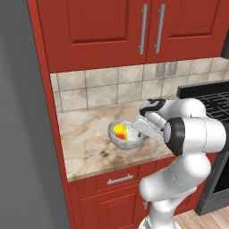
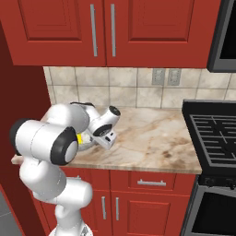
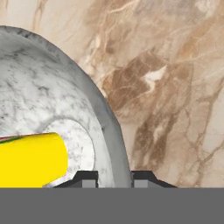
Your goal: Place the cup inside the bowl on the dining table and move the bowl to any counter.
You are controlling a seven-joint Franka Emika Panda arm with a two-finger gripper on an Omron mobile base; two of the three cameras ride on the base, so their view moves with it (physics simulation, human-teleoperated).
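Bowl (image 3: 48,100) rim between claw (image 3: 114,178) fingertips, cup (image 3: 30,159) inside

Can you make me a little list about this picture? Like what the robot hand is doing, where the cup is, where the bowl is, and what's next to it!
gripper: gripper shut on the bowl's rim, one finger inside, one outside
cup: yellow and red cup lying inside the bowl
bowl: grey-white speckled bowl, over the counter; cannot tell if it touches
counter: marble counter with beige tiles behind, red drawers below
beside it: black stove to the right
above: red cabinets with silver handles
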